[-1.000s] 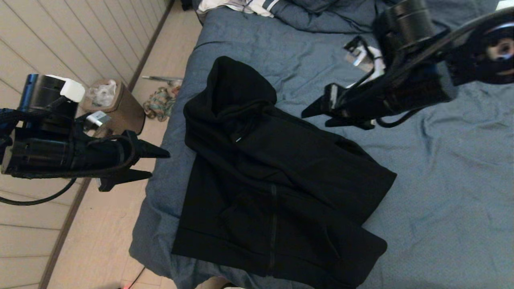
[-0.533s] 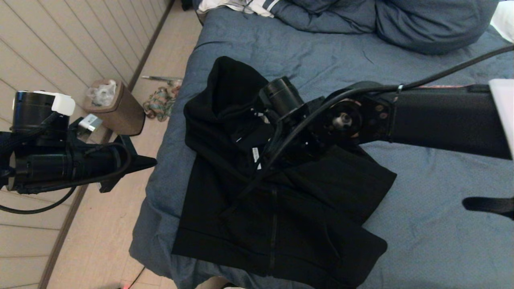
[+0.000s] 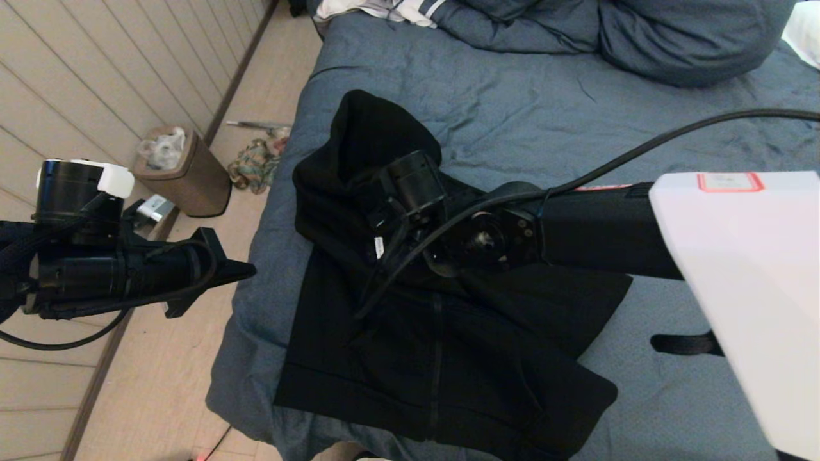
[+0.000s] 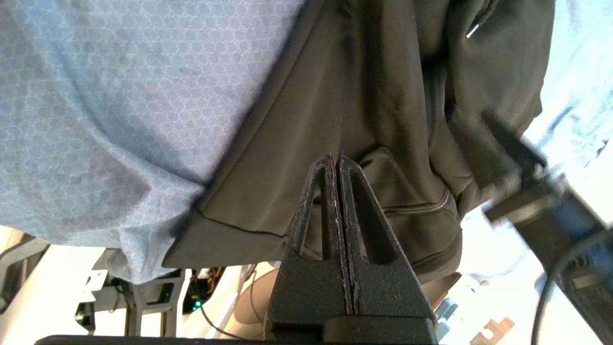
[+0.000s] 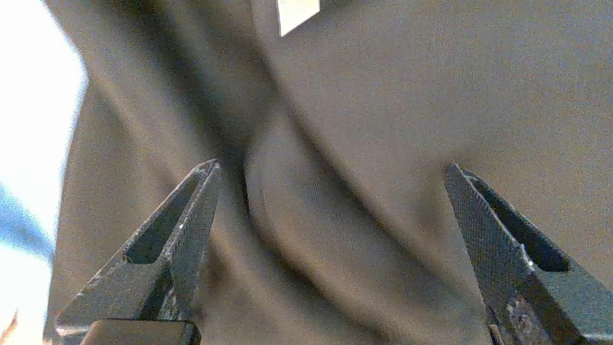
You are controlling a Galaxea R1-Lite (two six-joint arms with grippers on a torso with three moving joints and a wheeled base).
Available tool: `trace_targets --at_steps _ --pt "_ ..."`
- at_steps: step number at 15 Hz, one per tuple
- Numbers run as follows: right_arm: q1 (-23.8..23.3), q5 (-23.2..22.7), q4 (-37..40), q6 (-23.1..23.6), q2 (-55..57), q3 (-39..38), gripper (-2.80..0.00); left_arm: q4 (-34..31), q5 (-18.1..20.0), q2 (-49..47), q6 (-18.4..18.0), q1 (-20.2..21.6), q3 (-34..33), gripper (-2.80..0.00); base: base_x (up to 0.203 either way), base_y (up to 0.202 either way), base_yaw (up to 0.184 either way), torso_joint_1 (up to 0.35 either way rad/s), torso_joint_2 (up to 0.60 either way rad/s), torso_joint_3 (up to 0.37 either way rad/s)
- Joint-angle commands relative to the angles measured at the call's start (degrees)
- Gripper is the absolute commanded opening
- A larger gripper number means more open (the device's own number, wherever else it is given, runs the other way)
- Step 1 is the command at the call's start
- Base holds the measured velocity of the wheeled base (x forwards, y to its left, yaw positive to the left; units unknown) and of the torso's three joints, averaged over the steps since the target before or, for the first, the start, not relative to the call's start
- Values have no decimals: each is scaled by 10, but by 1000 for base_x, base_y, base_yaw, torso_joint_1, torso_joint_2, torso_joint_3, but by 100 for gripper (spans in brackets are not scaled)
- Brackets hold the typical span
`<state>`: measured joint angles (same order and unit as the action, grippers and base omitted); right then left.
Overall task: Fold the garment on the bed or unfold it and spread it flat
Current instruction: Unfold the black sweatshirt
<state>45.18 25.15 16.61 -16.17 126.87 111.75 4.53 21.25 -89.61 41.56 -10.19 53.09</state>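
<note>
The black hooded garment lies on the slate-blue bed near its left edge, hood towards the pillows and zipper facing up. My right arm reaches across the chest just below the hood, and its wrist hides the fingers in the head view. In the right wrist view my right gripper is open, close over a fold of the garment, with nothing between the fingers. My left gripper hangs shut and empty beside the bed's left edge. Its wrist view shows the left gripper facing the garment's hem.
A brown bin and a coloured bundle are on the floor left of the bed, along the panelled wall. Blue pillows and a white striped cloth lie at the head of the bed.
My right arm has swung from high over the bed's right side down and left onto the garment's chest below the hood. The left gripper has barely shifted.
</note>
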Motion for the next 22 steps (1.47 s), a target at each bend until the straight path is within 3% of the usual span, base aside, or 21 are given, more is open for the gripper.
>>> trace_targets --at_steps 1,5,9,11,12,17,22 --pt "-1 14 -23 10 21 -1 0 0 1 -3 3 0 0 -280 0 0 0 0 0 0" --pt "4 82 -53 73 51 1 0 1 0 -4 2 0 0 -280 0 0 0 0 0 0" --pt "-2 167 -188 142 77 0 0 1 1 -9 3 0 0 -280 0 0 0 0 0 0" --pt "-5 174 -206 167 87 0 0 1 0 -9 3 0 1 -280 0 0 0 0 0 0" --pt "-5 175 -207 173 91 1 -280 1 1 -12 4 0 1 -280 0 0 0 0 0 0" --pt "-7 176 -207 181 80 3 -280 1 2 -30 3 0 4 -280 0 0 0 0 0 0" --pt "-73 178 -206 211 4 1 -280 1 2 -50 3 -13 3 -280 0 0 0 0 0 0"
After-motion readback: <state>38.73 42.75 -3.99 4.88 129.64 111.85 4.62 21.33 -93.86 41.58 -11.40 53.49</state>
